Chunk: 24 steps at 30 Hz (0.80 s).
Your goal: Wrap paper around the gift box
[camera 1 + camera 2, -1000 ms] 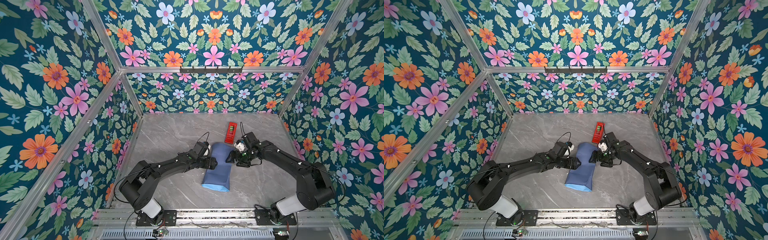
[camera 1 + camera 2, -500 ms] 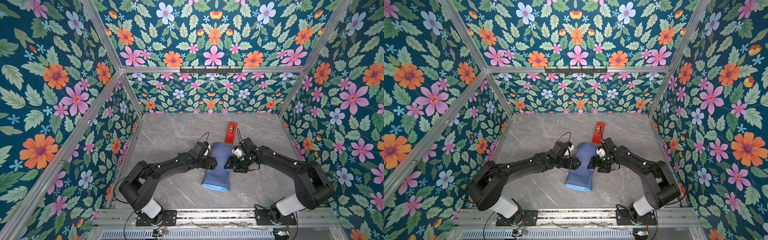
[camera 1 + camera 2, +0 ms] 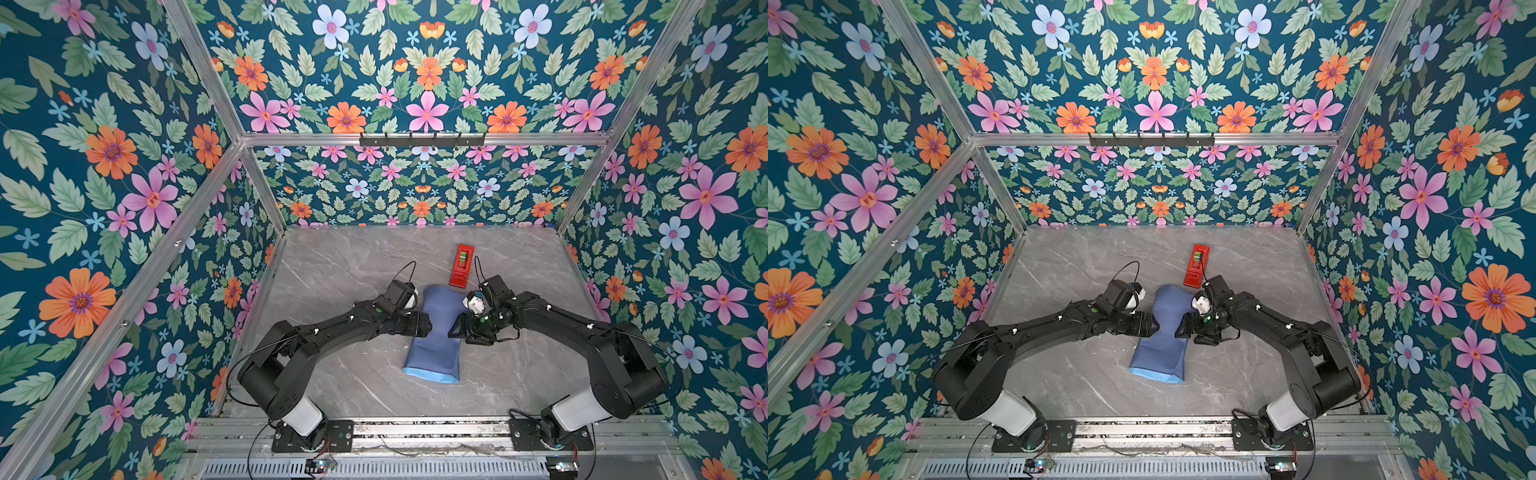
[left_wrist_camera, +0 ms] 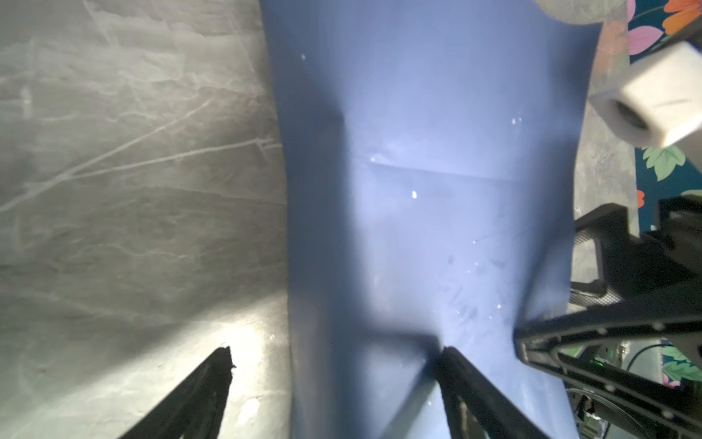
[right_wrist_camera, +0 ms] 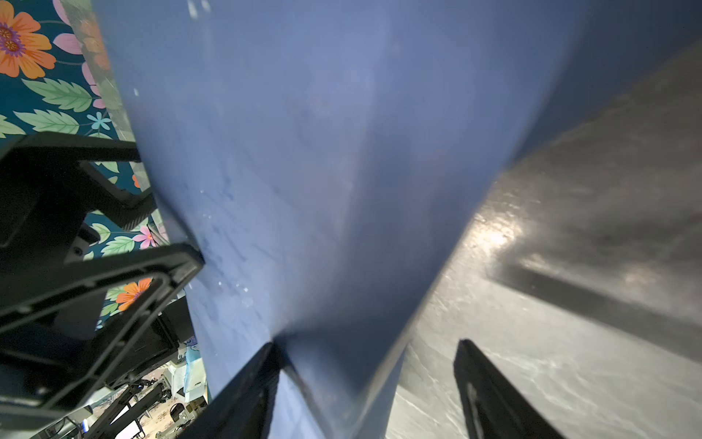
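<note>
Paper covers the hidden gift box, left gripper and right gripper straddling its edges, jaws apart; the overlap probably needs pinning next.

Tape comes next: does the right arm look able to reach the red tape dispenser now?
Likely yes: the red tape dispenser lies on open tabletop just beyond the right hand, unobstructed.

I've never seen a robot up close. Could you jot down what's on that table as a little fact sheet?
Table: grey, marble look
Paper: blue, folded into a long bundle, narrowed midway
Gift box: not visible
Left tool: open, at the paper's left side
Right tool: open, at its right side
Tape dispenser: red, beyond the paper, apart from both tools
</note>
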Available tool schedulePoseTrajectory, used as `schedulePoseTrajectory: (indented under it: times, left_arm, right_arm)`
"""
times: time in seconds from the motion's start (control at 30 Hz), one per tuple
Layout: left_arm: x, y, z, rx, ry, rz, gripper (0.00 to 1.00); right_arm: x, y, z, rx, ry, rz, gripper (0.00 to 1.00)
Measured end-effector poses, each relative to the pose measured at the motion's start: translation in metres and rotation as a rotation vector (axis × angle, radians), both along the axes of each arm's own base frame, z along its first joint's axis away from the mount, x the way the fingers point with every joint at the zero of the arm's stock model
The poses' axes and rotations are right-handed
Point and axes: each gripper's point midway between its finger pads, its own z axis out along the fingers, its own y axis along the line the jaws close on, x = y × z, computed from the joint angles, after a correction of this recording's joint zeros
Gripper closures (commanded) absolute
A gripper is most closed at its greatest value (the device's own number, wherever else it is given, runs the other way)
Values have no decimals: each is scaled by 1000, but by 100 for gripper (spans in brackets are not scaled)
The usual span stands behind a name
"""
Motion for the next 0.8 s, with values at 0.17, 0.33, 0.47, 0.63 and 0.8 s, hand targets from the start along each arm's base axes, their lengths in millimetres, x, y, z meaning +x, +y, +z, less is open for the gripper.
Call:
schedulePoseTrajectory:
  times: [0.17,0.33,0.47,0.63,0.8]
  left_arm:
    - [2,-8,-5,-15,7,-24,14]
    - [2,-9,-8,-22,6,-30,15]
    - [2,-9,-7,-23,4,-32,15]
    - [2,-9,-7,-24,1,-30,16]
    - [3,-8,-5,-24,-11,-21,16]
  right_arm:
    - [4,-4,4,-32,-5,-7,26]
    - [18,-10,14,-81,-52,-33,25]
    - [29,-5,23,-81,-72,-30,27]
    - [39,7,26,-83,-82,3,31]
    - [41,12,24,-105,-62,17,33]
